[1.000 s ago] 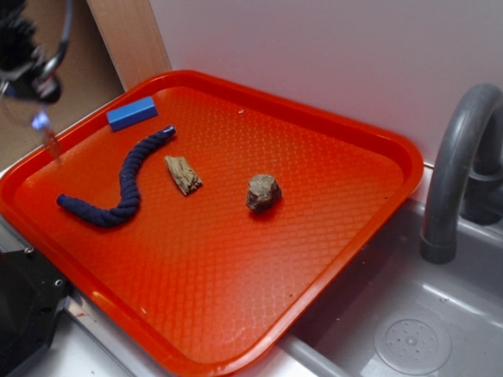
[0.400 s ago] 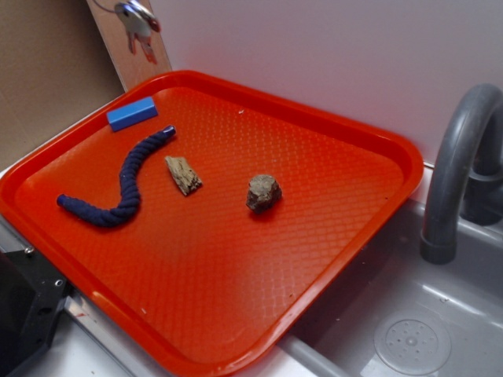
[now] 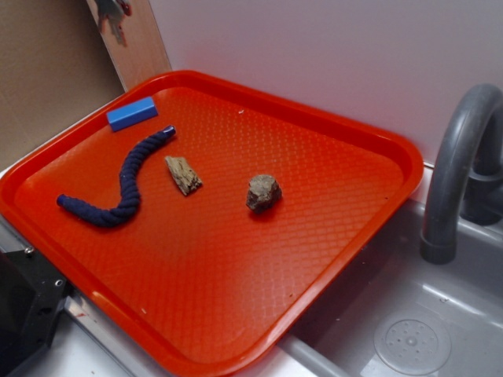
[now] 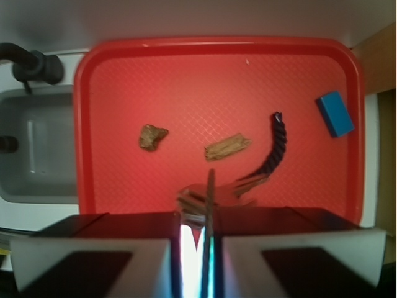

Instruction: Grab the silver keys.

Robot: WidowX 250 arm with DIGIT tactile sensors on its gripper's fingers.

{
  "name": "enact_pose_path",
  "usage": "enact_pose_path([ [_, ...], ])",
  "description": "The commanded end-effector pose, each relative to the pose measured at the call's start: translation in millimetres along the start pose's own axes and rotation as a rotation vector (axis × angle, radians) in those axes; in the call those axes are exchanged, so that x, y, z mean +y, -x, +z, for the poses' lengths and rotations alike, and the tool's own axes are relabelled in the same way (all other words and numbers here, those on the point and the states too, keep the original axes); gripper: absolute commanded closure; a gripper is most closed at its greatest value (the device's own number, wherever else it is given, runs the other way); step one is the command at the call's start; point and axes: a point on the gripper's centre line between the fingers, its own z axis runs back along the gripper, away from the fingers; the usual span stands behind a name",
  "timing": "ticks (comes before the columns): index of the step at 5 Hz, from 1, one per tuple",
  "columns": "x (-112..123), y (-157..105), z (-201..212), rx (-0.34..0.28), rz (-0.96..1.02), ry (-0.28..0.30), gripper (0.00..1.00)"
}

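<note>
My gripper (image 4: 197, 233) clamped narrow on silver keys (image 4: 214, 194). Keys dangle at 12 o'clock off fingertips, high above red tray (image 4: 93, 124). Grasp appears made.

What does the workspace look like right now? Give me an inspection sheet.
Surface: red textured plastic tray, flat beside a grey sink.
Job's things: grey-silver metal keys on a wire ring, hanging high above the tray, pinched at the gripper.
Clutter: dark blue twisted rope, blue rectangular block, tan wood chip, brown rock, all lying apart on the tray.
Grippers: gripper shut on the keys.
Cables: nothing seen.
Surroundings: grey faucet, white wall, wooden board.
</note>
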Motion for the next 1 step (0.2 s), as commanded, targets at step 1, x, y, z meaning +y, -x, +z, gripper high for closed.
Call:
enact_pose_path([
  [1,-2.7,16.8,1.2,-0.068,0.037,-0.019,1.00],
])
